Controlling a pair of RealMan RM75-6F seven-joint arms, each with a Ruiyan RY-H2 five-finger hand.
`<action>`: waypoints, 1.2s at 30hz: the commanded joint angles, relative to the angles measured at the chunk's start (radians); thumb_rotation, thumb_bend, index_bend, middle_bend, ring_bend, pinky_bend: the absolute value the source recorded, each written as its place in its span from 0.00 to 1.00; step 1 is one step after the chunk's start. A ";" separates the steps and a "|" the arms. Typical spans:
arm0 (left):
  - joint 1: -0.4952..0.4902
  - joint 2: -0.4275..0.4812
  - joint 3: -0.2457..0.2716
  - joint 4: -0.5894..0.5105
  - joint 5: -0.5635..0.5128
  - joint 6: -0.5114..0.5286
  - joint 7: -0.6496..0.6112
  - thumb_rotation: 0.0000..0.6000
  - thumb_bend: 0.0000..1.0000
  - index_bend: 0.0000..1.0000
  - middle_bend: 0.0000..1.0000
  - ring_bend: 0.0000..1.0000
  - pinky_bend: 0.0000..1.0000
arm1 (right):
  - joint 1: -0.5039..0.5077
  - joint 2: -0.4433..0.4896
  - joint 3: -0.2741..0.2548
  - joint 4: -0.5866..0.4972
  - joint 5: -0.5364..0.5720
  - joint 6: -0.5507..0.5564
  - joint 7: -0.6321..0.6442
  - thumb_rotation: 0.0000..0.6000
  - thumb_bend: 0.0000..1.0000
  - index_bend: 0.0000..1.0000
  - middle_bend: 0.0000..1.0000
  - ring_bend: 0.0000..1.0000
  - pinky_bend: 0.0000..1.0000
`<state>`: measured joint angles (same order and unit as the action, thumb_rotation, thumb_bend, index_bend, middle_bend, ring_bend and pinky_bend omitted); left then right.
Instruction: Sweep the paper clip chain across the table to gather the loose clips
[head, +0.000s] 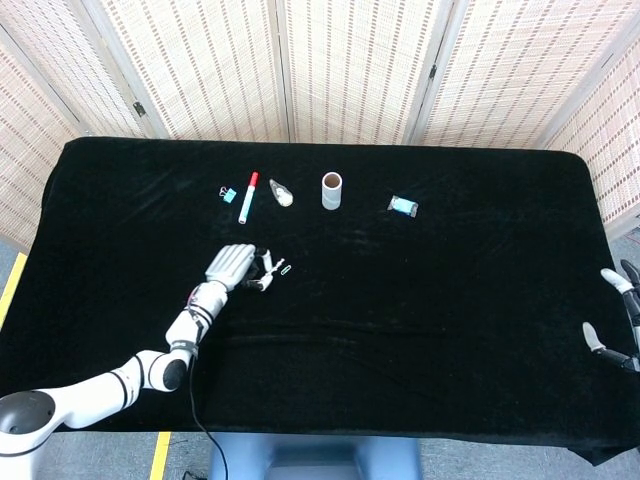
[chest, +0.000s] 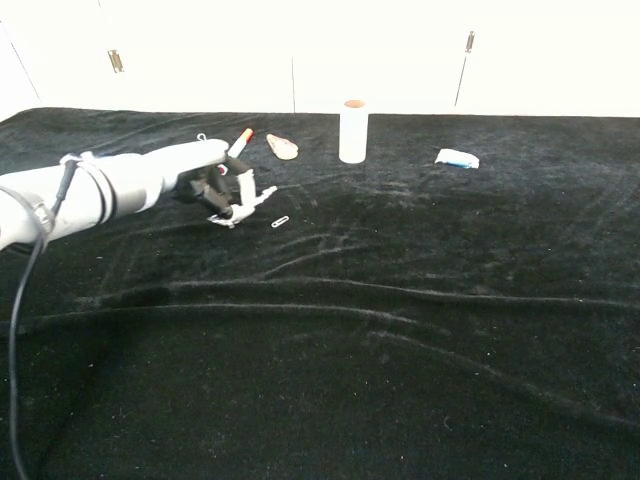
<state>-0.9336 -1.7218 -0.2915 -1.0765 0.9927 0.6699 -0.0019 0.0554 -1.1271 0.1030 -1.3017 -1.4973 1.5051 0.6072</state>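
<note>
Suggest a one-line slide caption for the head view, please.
Left hand reaches across the black table, fingers nearly at a loose paper clip.
</note>
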 joint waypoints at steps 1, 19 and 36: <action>-0.025 -0.012 -0.016 -0.005 -0.015 -0.005 0.015 1.00 0.60 0.84 1.00 1.00 1.00 | -0.001 0.000 -0.001 0.001 0.003 -0.002 0.001 1.00 0.41 0.12 0.00 0.00 0.00; -0.125 -0.151 -0.024 0.275 0.025 -0.160 -0.096 1.00 0.60 0.84 1.00 1.00 1.00 | -0.009 -0.004 0.009 0.031 0.045 -0.029 0.030 1.00 0.41 0.12 0.00 0.00 0.00; -0.123 -0.178 -0.016 0.362 0.083 -0.179 -0.167 1.00 0.60 0.84 1.00 1.00 1.00 | -0.005 -0.006 0.010 0.037 0.043 -0.040 0.034 1.00 0.41 0.12 0.00 0.00 0.00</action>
<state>-1.0580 -1.9010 -0.3072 -0.7137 1.0742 0.4889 -0.1678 0.0502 -1.1330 0.1134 -1.2647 -1.4545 1.4654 0.6412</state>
